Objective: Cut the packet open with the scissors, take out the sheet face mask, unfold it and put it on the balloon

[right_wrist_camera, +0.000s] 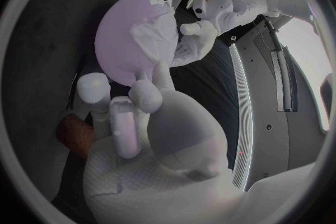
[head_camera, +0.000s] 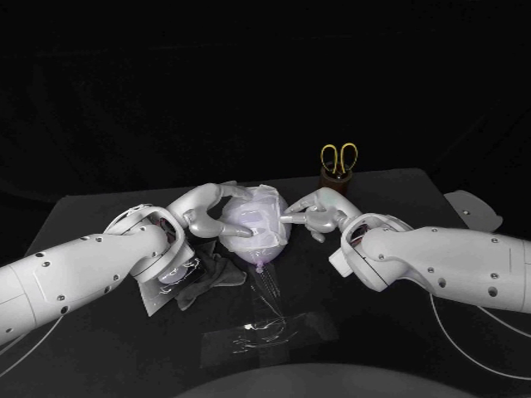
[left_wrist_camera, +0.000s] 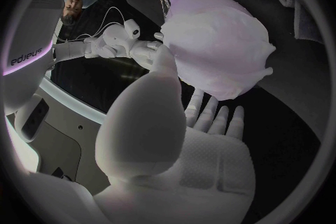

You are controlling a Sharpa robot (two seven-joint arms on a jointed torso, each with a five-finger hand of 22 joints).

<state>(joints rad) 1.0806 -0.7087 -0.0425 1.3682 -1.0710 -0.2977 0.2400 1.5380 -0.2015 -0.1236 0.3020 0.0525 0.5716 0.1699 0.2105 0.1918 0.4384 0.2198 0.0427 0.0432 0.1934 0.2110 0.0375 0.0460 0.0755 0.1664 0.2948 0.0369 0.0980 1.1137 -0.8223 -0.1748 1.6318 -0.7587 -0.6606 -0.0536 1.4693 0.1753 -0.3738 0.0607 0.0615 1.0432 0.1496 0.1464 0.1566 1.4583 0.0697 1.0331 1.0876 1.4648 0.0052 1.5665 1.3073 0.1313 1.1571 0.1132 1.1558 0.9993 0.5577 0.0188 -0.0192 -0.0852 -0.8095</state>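
Note:
A pale lilac balloon [head_camera: 256, 225] stands at the table's middle with the white sheet mask [head_camera: 251, 214] draped over it. My left hand [head_camera: 206, 211] rests against the balloon's left side, its thumb on the mask's edge [left_wrist_camera: 210, 39] and its fingers [left_wrist_camera: 210, 115] on the balloon's far side. My right hand [head_camera: 319, 212] touches the right side, fingertips [right_wrist_camera: 143, 81] pressing the mask [right_wrist_camera: 159, 39] onto the balloon [right_wrist_camera: 122, 31]. Both hands hold the mask against the balloon. The yellow-handled scissors [head_camera: 338, 157] stand in a brown holder [head_camera: 336, 179] behind the right hand. The cut clear packet [head_camera: 260, 332] lies flat near the front.
A dark grey cloth [head_camera: 211, 278] lies crumpled on the table under my left forearm, beside the balloon's knot [head_camera: 257, 267]. The brown holder [right_wrist_camera: 73, 134] stands close behind my right hand. The table's far edge runs behind the holder.

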